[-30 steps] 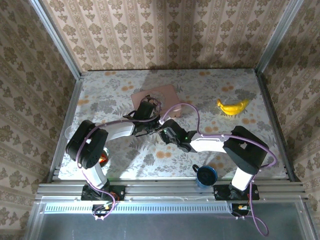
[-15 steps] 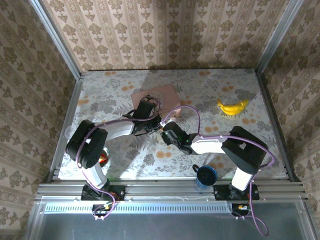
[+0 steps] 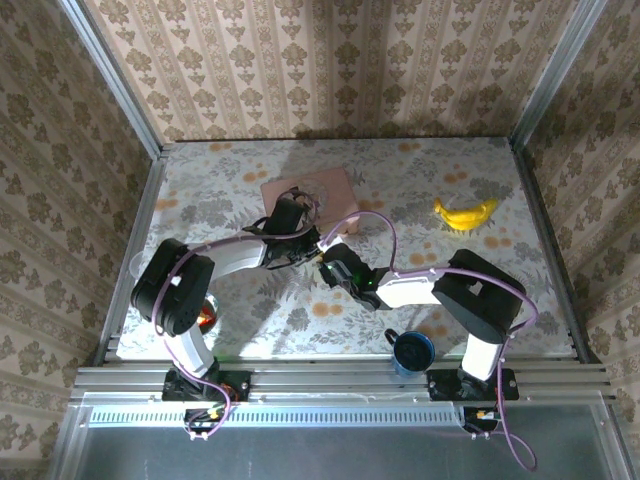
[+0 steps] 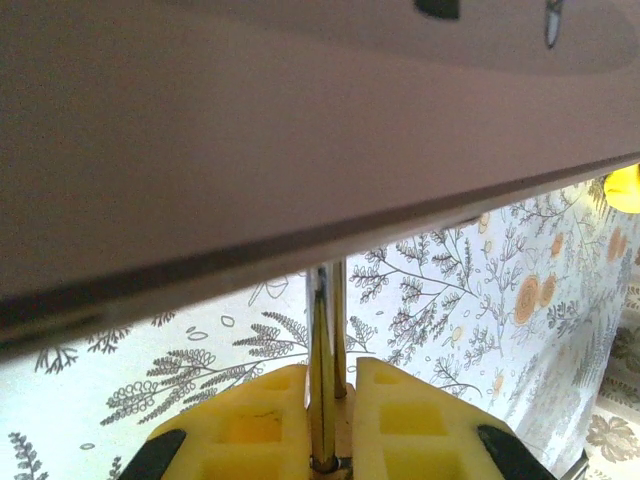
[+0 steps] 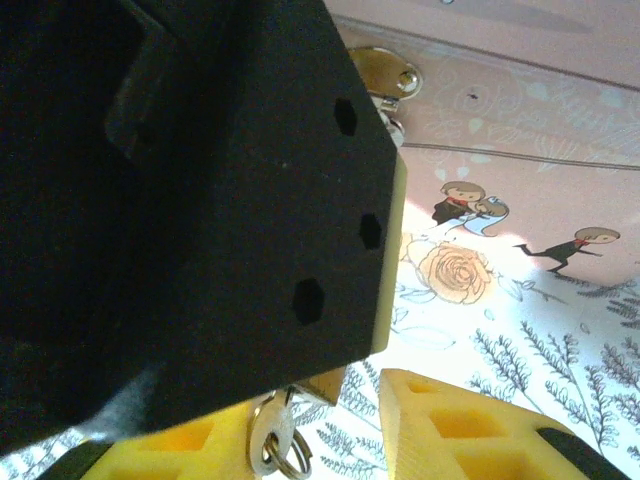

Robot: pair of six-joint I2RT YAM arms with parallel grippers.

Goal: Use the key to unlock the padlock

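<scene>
Silvery padlock shackle (image 4: 320,340) in left pincer (image 4: 332,385), right wrist view — key (image 5: 271,438), perhaps inserted

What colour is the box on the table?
The box is pink, with small cartoon figures; clearest in the right wrist view.

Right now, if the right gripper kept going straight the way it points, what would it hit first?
Probably the key, just ahead of the right gripper, at the brass padlock clamped in the left gripper. The pink box lies further on; depth is hard to judge.
</scene>
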